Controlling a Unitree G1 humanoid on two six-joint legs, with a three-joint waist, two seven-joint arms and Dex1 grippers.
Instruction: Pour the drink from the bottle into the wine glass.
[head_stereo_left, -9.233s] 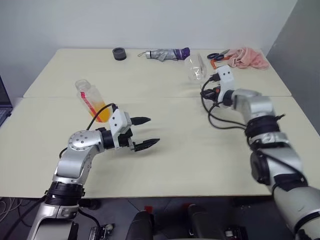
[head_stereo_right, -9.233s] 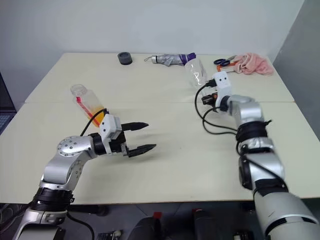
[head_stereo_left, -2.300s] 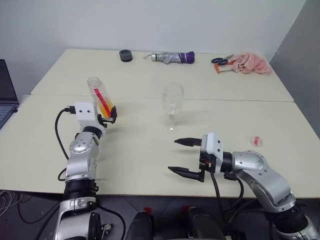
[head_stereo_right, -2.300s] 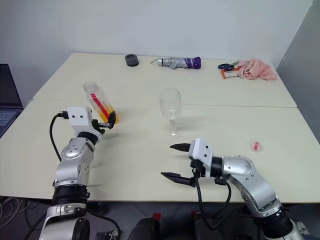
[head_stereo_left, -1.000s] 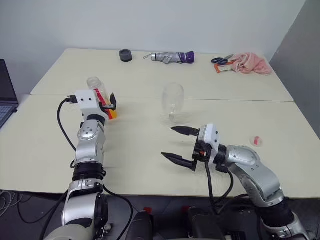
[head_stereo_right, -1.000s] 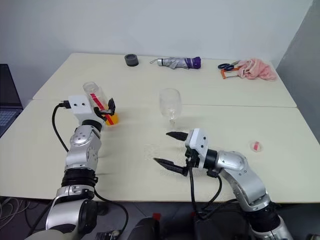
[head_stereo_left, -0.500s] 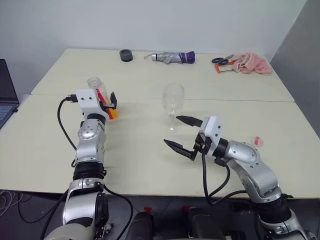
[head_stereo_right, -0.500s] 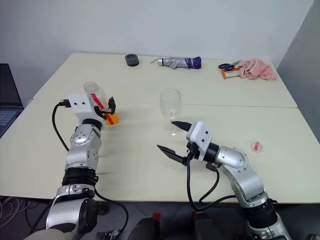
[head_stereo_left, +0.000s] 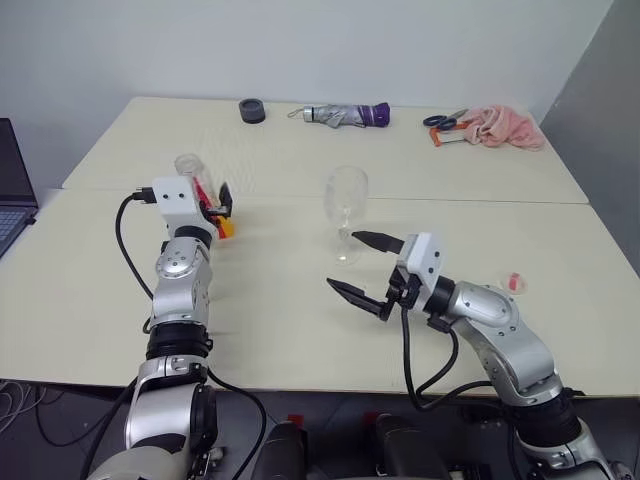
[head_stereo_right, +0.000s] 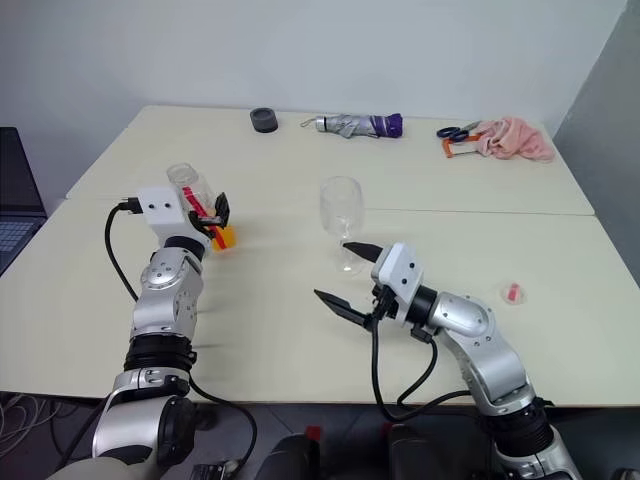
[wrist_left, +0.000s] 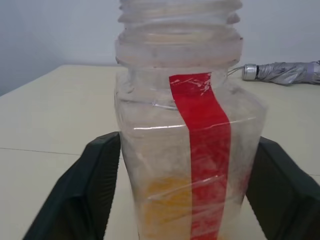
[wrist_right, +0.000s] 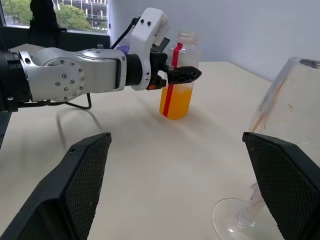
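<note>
The bottle (head_stereo_left: 200, 190) stands upright on the table's left side, uncapped, with a red stripe down its side. The orange drink (wrist_right: 175, 100) fills its lower part. My left gripper (head_stereo_left: 216, 205) is shut on the bottle, one black finger (wrist_left: 80, 195) pressed against each side wall. The clear wine glass (head_stereo_left: 346, 200) stands at mid-table. My right gripper (head_stereo_left: 343, 261) hovers open just in front of the glass's foot, nothing between its fingers; the glass (wrist_right: 282, 110) is beside it in the right wrist view.
A small red-and-white cap (head_stereo_left: 513, 281) lies on the table at the right. Along the far edge are a black roll (head_stereo_left: 251, 110), a folded umbrella (head_stereo_left: 340, 113), scissors (head_stereo_left: 440, 120) and a pink cloth (head_stereo_left: 495, 127). A laptop (head_stereo_left: 8, 200) sits at the left.
My left gripper's fingers have closed in onto the bottle. My right gripper moved forward toward the glass's foot a second ago and has held still since.
</note>
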